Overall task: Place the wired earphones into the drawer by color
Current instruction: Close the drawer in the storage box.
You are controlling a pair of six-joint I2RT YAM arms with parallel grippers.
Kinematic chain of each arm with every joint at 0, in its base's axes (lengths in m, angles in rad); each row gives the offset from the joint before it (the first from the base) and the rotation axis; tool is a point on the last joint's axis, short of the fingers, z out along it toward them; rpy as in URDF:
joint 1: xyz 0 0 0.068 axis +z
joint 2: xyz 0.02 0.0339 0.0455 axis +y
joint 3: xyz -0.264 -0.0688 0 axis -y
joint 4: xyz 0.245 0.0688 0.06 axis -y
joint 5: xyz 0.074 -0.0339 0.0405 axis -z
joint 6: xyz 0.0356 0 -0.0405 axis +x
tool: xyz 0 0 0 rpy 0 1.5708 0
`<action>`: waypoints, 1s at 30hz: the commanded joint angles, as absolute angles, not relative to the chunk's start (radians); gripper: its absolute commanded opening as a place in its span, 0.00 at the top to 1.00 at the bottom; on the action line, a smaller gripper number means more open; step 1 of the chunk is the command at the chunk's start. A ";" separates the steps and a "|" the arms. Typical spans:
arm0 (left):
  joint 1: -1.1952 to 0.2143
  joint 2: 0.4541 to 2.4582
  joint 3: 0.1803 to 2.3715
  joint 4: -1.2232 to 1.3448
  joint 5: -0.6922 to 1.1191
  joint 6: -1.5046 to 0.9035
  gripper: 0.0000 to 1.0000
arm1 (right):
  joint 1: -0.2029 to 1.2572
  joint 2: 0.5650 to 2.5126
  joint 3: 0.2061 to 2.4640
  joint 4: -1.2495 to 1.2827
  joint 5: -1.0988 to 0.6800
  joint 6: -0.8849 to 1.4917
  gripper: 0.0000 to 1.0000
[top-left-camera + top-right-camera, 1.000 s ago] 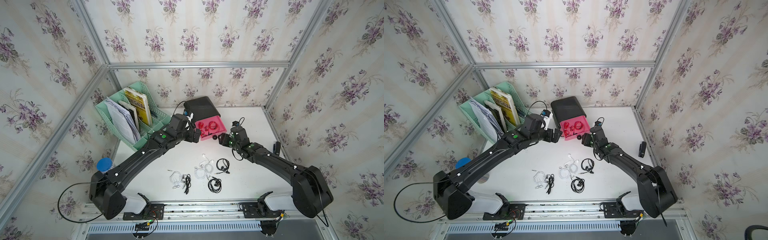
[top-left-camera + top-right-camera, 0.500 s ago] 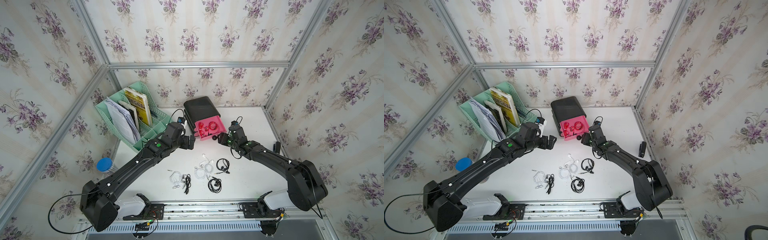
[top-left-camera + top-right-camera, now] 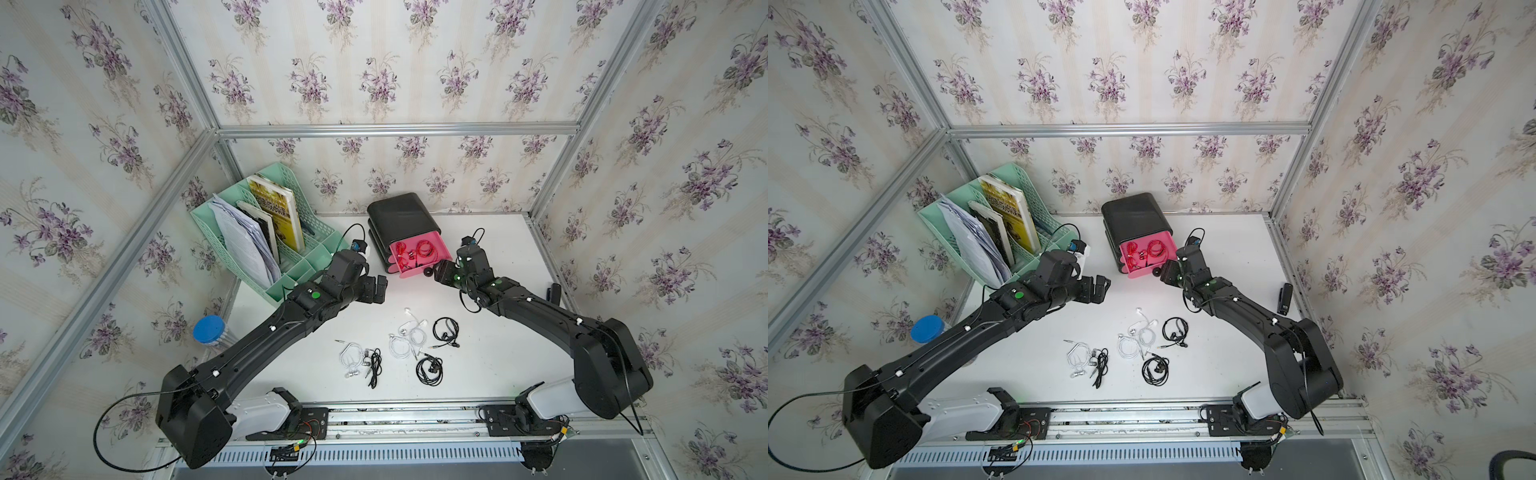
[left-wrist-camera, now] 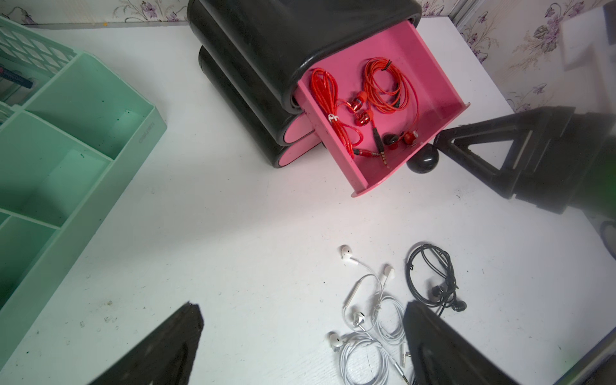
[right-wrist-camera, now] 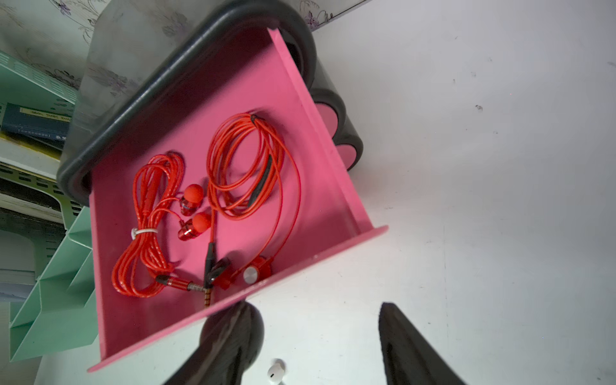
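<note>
left gripper [image 3: 376, 289] has drawn back from glossy pink drawer [image 3: 439, 246], jaws wide apart. right gripper [image 3: 441, 272] unchanged, parted beside round knob [image 3: 428, 273]. red earphones [image 3: 415, 253] coiled in drawer, upper centre; white coils [image 3: 409, 340] and black coils [image 3: 445, 330] on table [image 3: 498, 353], lower centre.

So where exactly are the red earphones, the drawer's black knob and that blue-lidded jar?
red earphones [image 4: 328, 100]: left wrist view, on the tied cable bundle.
black knob [image 4: 424, 160]: left wrist view, on the ball's rounded front.
blue-lidded jar [image 3: 208, 328]: in a top view, on the middle of its blue lid.
</note>
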State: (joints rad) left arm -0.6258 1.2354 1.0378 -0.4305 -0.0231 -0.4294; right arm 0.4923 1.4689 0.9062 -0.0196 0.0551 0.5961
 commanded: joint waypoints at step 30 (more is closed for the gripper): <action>-0.624 1.194 1.022 -0.451 -0.078 -0.447 0.01 | 0.482 1.708 1.153 0.054 0.020 0.591 0.34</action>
